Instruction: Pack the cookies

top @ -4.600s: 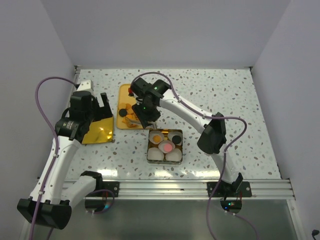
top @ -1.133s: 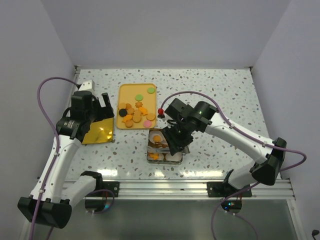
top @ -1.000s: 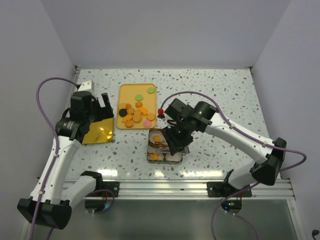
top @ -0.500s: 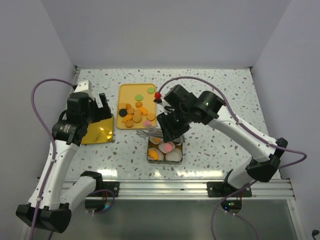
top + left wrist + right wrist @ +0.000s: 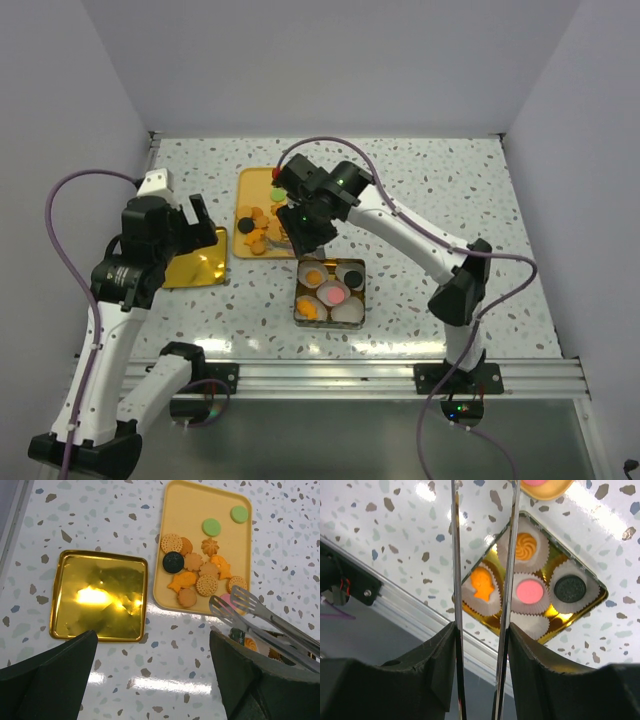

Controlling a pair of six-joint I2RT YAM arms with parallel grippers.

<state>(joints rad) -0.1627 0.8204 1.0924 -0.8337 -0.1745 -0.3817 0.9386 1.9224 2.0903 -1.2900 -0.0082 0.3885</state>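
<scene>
most cookies (image 5: 192, 562) lie loose on a yellow tray (image 5: 200, 505) at the back of the tabletop (image 5: 100, 510). they are mainly orange-brown rounds and flower shapes, plus two fish shapes, one black, two green near the far end and a pink one at the near edge. four more sit in white cups (image 5: 532, 625) inside a gold tin (image 5: 552, 612) just in front of the tray: an orange fish, an orange swirl, a pink round and a black round. one cup at the tin's near side holds nothing.

the right hand (image 5: 480, 665) grips a pair of silver tongs (image 5: 265, 622), its fingers pressed on the outsides of the two arms. the arms stand apart with nothing between them. in the left wrist view the tong tips hang over the tray's near edge, just by the pink cookie. whether they touch anything cannot be told.

the left hand (image 5: 152, 645) is spread wide and holds nothing, hovering above the tabletop. a shiny gold lid (image 5: 100, 597) lies flat just left of the tray, apart from it.
</scene>
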